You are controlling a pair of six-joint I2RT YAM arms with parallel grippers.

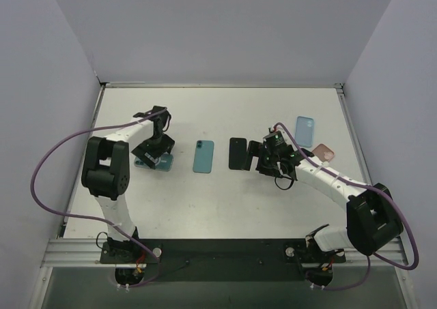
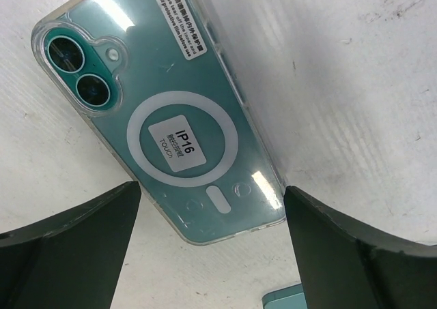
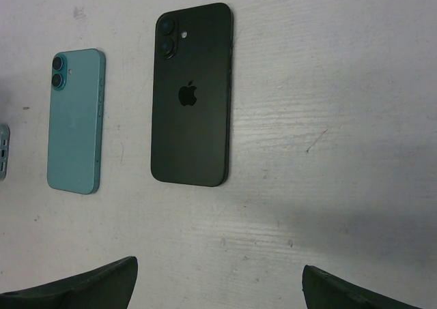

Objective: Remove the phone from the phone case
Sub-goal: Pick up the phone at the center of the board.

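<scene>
A teal phone in a clear case [image 2: 179, 111] lies camera side up on the white table, with a white ring and an "IP16" sticker on its back. My left gripper [image 2: 212, 193] is open, with one dark finger on each side of the phone's lower end, just above it. In the top view the left gripper [image 1: 152, 152] hangs over this cased phone [image 1: 164, 162] at the left. My right gripper [image 3: 218, 268] is open and empty over bare table, short of a black phone [image 3: 191, 94]. It also shows in the top view [image 1: 259, 159].
A bare teal phone [image 1: 203, 156] and the black phone [image 1: 237, 153] lie side by side mid-table. A blue case [image 1: 304, 130] and a pink case [image 1: 323, 151] lie at the right. A teal corner [image 2: 290, 297] shows under the left gripper.
</scene>
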